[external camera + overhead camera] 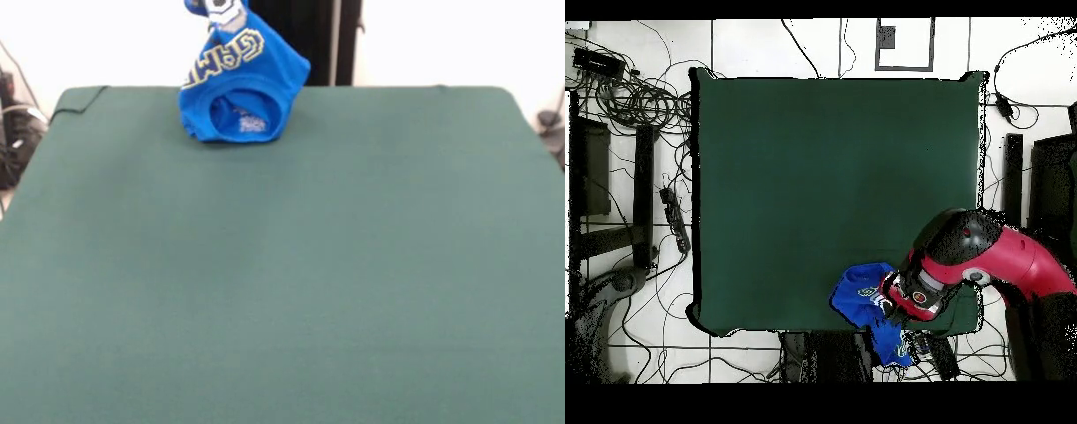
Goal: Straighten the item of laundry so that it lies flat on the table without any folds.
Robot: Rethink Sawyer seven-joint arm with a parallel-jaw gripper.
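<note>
You are mid-lift: the T-shirt [240, 84] hangs bunched from above at the table's [282, 283] far edge, its open collar just touching the felt, lettering crumpled. Your gripper [900, 303] is closed on the cloth. Next, I judge, drag it toward the table's middle and lower it flat.

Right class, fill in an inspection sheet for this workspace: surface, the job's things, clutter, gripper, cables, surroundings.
Surface: dark green felt-covered table, bare apart from the shirt.
Job's things: small bright blue T-shirt with yellow-outlined white lettering, bunched and lifted at the table's edge, its lower part resting on the felt.
Clutter: nothing seen.
Gripper: on the red and black robot arm; closed on the shirt.
Cables: tangled black cables on the floor.
Surroundings: white tiled floor.
</note>
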